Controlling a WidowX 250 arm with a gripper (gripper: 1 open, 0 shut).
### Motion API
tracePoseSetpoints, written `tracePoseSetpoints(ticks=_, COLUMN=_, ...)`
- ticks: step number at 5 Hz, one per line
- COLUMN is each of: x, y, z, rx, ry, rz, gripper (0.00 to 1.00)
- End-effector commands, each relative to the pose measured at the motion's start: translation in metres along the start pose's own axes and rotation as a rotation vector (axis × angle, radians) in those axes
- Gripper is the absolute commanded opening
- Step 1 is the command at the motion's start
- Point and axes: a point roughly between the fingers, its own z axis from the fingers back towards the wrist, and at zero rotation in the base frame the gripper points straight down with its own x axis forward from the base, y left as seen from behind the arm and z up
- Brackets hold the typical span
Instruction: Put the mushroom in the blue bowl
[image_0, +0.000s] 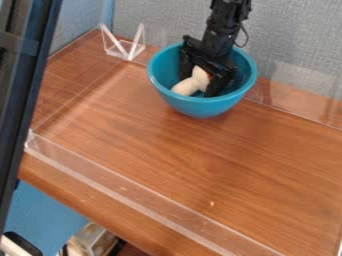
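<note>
The blue bowl (201, 97) stands at the back of the wooden table. Inside it lies the mushroom (195, 82), its cream stem showing and its cap largely hidden under the fingers. My black gripper (214, 60) hangs over the bowl's far half, just above the mushroom, with its jaws spread open around it. The mushroom rests on the bowl's inside and is not lifted.
A clear acrylic rim (80, 165) borders the brown tabletop (160, 160). A small clear stand (126, 45) sits at the back left, beside the bowl. A dark vertical post (24, 90) crosses the left foreground.
</note>
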Motion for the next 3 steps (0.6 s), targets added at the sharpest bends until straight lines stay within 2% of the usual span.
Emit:
tracePoseSetpoints(ticks=1, x=-0.0007, y=0.0192, z=0.0256, rx=0.009, ry=-0.065, rz=0.041, gripper=1.00)
tracePoseSetpoints(ticks=3, x=-0.0060, y=0.0212, z=0.0279, rx=-0.007, ry=-0.061, rz=0.040, gripper=1.00)
